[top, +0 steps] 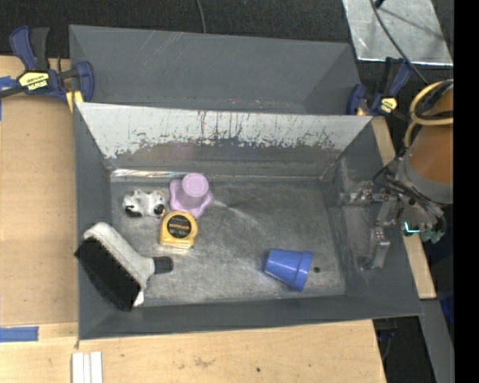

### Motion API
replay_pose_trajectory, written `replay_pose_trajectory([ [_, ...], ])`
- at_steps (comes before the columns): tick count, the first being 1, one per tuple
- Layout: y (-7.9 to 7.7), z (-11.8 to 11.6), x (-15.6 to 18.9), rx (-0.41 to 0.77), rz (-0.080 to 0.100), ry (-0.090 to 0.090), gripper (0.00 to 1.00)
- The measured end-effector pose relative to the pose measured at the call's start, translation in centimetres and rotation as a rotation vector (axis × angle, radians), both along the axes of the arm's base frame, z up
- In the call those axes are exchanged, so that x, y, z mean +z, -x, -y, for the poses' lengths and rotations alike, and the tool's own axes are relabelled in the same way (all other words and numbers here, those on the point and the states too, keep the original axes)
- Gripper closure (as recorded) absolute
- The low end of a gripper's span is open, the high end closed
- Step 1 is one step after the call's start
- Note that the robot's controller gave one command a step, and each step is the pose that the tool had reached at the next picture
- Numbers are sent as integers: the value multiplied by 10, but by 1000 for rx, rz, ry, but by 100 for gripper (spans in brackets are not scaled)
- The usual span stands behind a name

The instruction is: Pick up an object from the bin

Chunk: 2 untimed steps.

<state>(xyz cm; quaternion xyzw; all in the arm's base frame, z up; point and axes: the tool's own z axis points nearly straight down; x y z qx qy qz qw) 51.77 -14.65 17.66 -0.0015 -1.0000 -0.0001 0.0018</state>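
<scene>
While the gripper (374, 250) hangs over the bin's (223, 134) right wall, openness impossible to tell, a blue cup (288, 267) lies near.

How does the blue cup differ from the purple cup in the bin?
The blue cup lies on its side, alone at the front right; the purple cup stands on end at the back left, beside a yellow tape measure. Both are small cups.

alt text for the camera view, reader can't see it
The robot's pincer hangs over the right wall of a grey metal bin. Inside lie a tipped blue plastic cup, a lilac plastic cup, a yellow tape measure and a black-bristled brush.
</scene>
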Motion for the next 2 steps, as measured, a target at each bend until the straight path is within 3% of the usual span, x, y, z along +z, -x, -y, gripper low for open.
replay_pose_trajectory([
  [1, -2, 0, 4, 3, 7, 2, 0],
  [2, 9, -36, -47, -49, 13, 3, 0],
])
